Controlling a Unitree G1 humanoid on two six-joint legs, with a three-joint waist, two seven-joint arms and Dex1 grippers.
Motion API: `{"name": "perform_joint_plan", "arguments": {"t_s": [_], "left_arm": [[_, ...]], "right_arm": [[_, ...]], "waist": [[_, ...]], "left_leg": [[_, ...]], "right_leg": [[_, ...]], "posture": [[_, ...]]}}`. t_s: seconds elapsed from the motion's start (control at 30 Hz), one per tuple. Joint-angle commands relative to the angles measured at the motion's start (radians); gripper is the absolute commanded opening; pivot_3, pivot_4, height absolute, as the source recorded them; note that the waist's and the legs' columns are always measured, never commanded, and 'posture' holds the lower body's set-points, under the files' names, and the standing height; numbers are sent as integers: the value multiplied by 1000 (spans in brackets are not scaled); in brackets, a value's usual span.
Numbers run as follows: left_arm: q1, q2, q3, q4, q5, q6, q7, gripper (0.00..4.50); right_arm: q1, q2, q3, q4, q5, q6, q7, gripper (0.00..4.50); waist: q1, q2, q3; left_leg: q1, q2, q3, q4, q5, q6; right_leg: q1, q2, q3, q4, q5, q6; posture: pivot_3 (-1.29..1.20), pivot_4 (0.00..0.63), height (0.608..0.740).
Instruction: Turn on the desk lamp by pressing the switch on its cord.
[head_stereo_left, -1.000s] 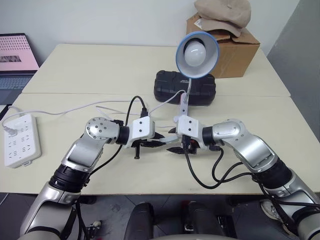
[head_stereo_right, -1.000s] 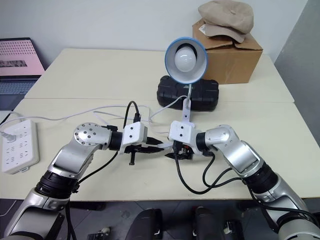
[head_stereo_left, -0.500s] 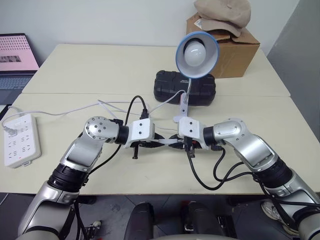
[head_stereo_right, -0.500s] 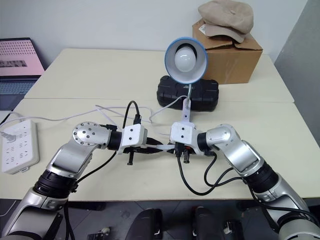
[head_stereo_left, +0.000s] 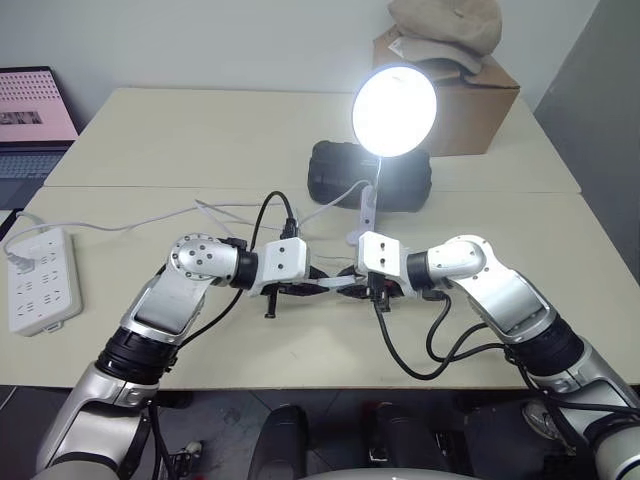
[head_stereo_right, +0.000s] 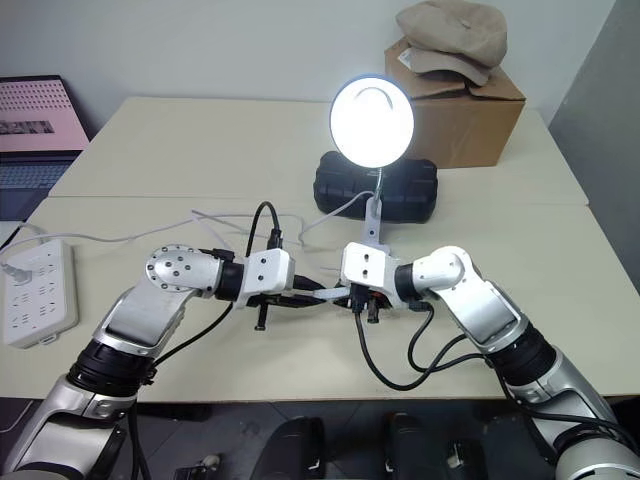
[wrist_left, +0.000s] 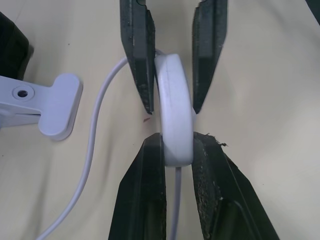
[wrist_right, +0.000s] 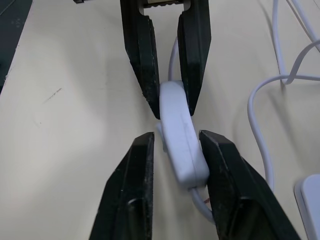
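Both claws meet over the bench (head_stereo_left: 150, 150), the left claw (wrist_left: 172, 145) clamped on one end of the switch (wrist_left: 174, 120), the right claw (wrist_right: 175, 145) narrowly straddling its other end.

white power strip (head_stereo_left: 40, 279), black case (head_stereo_left: 335, 170), cardboard box (head_stereo_left: 480, 105), cap (head_stereo_left: 445, 25), laptop (head_stereo_left: 30, 115)

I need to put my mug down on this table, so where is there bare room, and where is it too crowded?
Free: the far tabletop left of the black case, and the near right stretch beside the right arm. Crowded: the middle, where both grippers meet at the switch amid the cord, and the left edge by the power strip.
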Motion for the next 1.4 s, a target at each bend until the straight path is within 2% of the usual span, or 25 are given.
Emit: {"name": "perform_joint_plan", "arguments": {"t_s": [0.03,0.07,0.23,0.27,0.33,0.57,0.8,0.87,1.0,1.13,1.23,1.37,1.4], "left_arm": [[-20,4,24,-9,-6,-11,12,404],[-20,5,23,-9,-6,-12,11,404],[-20,9,23,-2,-6,-16,6,404],[-18,10,24,-1,-7,-16,6,404],[-5,8,28,9,-8,-5,16,404],[55,-25,9,126,72,-88,125,404],[47,-27,-1,198,102,-145,124,404],[45,-23,-1,187,81,-139,93,1113],[47,-12,18,171,60,-132,64,1817],[77,15,55,113,28,-103,58,2766],[156,53,132,17,-27,-68,81,3381],[307,122,250,-141,-110,28,88,3381],[357,133,317,-196,-155,89,110,3381]], "right_arm": [[0,1,-31,-39,24,-8,19,2179],[0,-2,-33,-41,26,-7,22,2576],[3,-14,-56,-65,49,-4,33,3732],[5,-19,-63,-70,50,-5,32,4141],[12,-34,-78,-85,51,-7,28,4491],[96,-98,-178,-171,61,38,-32,4500],[203,-143,-256,-301,110,134,-75,4500],[214,-143,-264,-312,114,149,-92,4500],[226,-149,-265,-318,118,154,-112,4500],[235,-161,-257,-312,117,140,-117,4500],[231,-164,-254,-300,120,125,-114,4500],[228,-169,-263,-278,122,94,-108,4500],[232,-168,-277,-270,125,78,-110,4500]], "waist": [[0,0,0],[0,0,0],[0,0,0],[0,0,0],[0,0,0],[1,0,0],[1,0,0],[1,0,0],[0,0,0],[0,0,0],[-1,0,0],[-6,0,0],[-6,0,0]], "left_leg": [[0,0,0,0,0,0],[0,0,0,0,0,0],[0,0,0,0,0,0],[0,0,0,0,0,0],[0,0,0,0,0,0],[0,0,0,0,0,0],[1,0,0,0,0,0],[1,0,0,0,0,0],[2,0,0,0,0,1],[1,0,0,0,0,1],[1,0,0,0,0,1],[2,0,0,-1,0,1],[2,1,0,-1,0,1]], "right_leg": [[0,0,0,0,0,0],[0,0,0,0,0,0],[0,0,0,0,0,0],[0,0,0,0,0,0],[0,0,0,0,0,0],[0,0,0,0,0,0],[1,-1,0,0,0,0],[1,0,0,0,1,1],[1,0,0,0,1,1],[1,0,0,0,1,1],[1,0,1,-1,1,1],[1,0,1,-1,1,1],[1,0,0,0,1,1]], "posture": [[0,150,740],[0,150,740],[0,150,740],[0,150,740],[0,150,740],[0,150,740],[0,150,740],[0,150,740],[0,150,740],[0,150,740],[0,150,740],[0,150,740],[0,150,740]]}}
